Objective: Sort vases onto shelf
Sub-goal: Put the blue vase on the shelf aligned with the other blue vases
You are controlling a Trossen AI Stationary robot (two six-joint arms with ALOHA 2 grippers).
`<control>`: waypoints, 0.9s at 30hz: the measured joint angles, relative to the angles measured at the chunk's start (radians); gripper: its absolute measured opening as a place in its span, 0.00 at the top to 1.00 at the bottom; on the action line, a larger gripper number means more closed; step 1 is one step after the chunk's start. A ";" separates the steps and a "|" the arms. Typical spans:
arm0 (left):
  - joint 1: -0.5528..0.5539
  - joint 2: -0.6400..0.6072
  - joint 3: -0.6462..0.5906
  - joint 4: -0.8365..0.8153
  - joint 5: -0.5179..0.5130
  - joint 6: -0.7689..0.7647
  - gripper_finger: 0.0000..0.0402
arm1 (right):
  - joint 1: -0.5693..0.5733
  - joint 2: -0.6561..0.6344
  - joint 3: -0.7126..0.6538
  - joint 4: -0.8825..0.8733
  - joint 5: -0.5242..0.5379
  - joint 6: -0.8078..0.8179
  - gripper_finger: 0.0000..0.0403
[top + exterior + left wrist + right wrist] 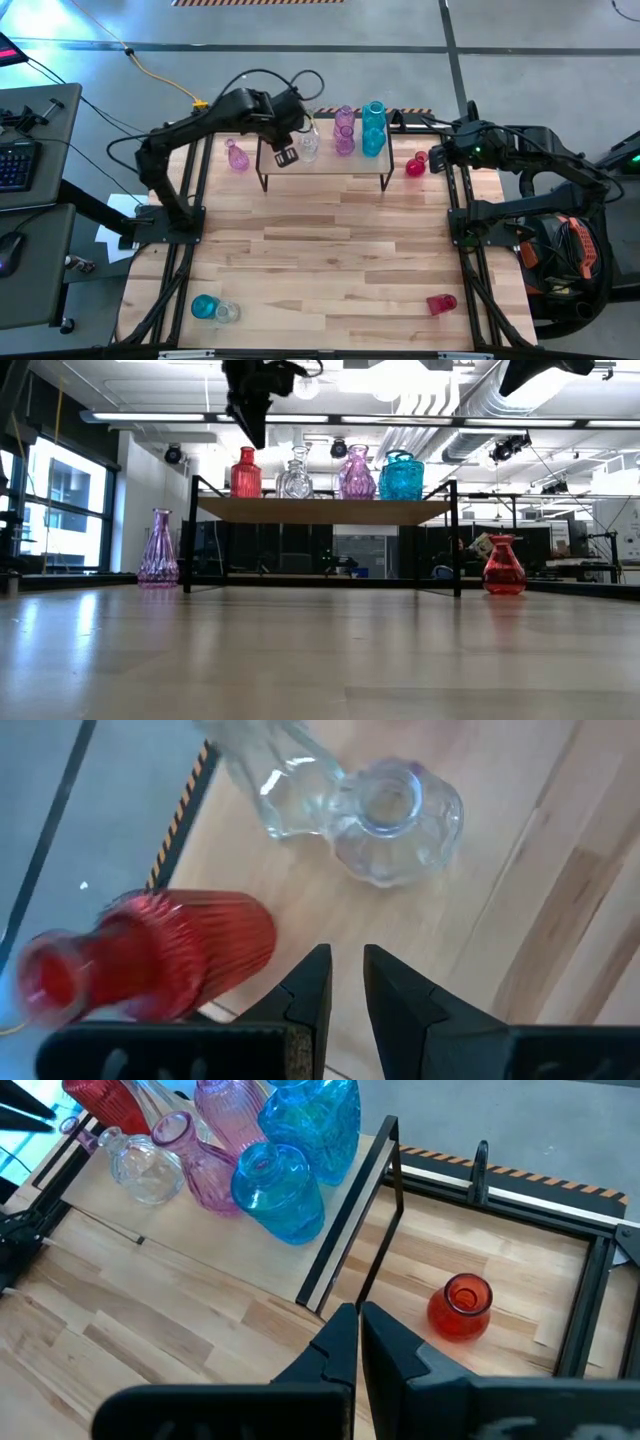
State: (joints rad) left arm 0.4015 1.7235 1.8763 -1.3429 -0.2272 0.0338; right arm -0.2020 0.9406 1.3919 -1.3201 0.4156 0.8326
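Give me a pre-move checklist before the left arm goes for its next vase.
1. Left gripper empty: ok, jaws stand slightly apart with nothing between them.
2. Left gripper clear of the shelf's vases: ok, it hangs above the shelf near the red vase.
3. Vases on the shelf upright: ok in the low view.
4. Free space on the shelf: ok, its front edge is bare.
5. Right gripper out of the way: ok, shut, parked near the red vase on the table.
6. Vases left on the table: not ok, the pink vase and others remain.
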 joint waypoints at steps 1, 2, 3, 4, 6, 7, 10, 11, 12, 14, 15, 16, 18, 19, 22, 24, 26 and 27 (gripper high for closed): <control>0.000 -0.010 0.000 -0.003 0.002 -0.009 0.86 | 0.000 0.003 0.000 0.000 0.000 0.000 1.00; 0.000 -0.021 0.000 -0.008 0.006 -0.019 0.86 | 0.000 0.005 0.000 -0.001 0.000 -0.001 1.00; 0.000 -0.030 0.000 -0.016 0.007 -0.029 0.86 | 0.000 0.009 0.000 -0.001 0.000 -0.002 1.00; 0.000 -0.040 0.000 -0.029 0.007 -0.037 0.86 | 0.000 0.012 0.000 -0.002 0.000 -0.002 1.00; 0.000 -0.060 0.000 -0.068 0.007 -0.055 0.86 | 0.000 0.018 0.000 -0.007 -0.003 -0.002 1.00; 0.000 -0.069 0.000 -0.087 0.007 -0.062 0.86 | 0.000 0.022 0.000 -0.008 -0.005 -0.002 1.00; 0.000 -0.089 0.000 -0.155 0.008 -0.087 0.86 | 0.000 0.032 0.000 -0.008 -0.010 -0.003 1.00; 0.000 -0.095 0.000 -0.176 0.008 -0.100 0.86 | 0.000 0.035 0.000 -0.008 -0.016 -0.003 1.00; 0.000 -0.103 0.000 -0.197 0.008 -0.112 0.86 | 0.000 0.036 0.000 -0.008 -0.020 -0.003 1.00; -0.001 -0.115 0.000 -0.231 0.008 -0.135 0.86 | 0.000 0.040 0.000 -0.016 -0.033 -0.003 1.00; -0.004 -0.123 -0.001 -0.231 0.009 -0.145 0.86 | 0.000 0.042 0.000 -0.024 -0.039 -0.003 1.00; -0.008 -0.132 -0.005 -0.224 0.012 -0.155 0.86 | 0.000 0.043 0.000 -0.035 -0.048 -0.003 1.00; -0.018 -0.152 -0.015 -0.228 0.031 -0.165 0.86 | 0.000 0.044 0.000 -0.060 -0.050 -0.003 1.00; -0.021 -0.161 -0.018 -0.228 0.040 -0.171 0.86 | 0.000 0.046 0.000 -0.078 -0.049 -0.003 1.00; -0.036 -0.182 -0.038 -0.228 0.045 -0.201 0.86 | -0.001 0.055 0.000 -0.127 -0.042 -0.002 1.00; -0.044 -0.195 -0.054 -0.228 0.045 -0.215 0.86 | -0.001 0.061 0.000 -0.149 -0.025 -0.003 1.00; -0.055 -0.208 -0.069 -0.229 0.045 -0.227 0.86 | -0.001 0.068 0.000 -0.159 -0.023 0.000 1.00; -0.061 -0.212 -0.076 -0.228 0.045 -0.236 0.86 | -0.001 0.071 0.000 -0.160 -0.023 -0.001 1.00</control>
State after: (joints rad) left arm 0.3408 1.5113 1.8007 -1.5706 -0.1818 -0.2024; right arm -0.2031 1.0113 1.3922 -1.4804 0.3930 0.8317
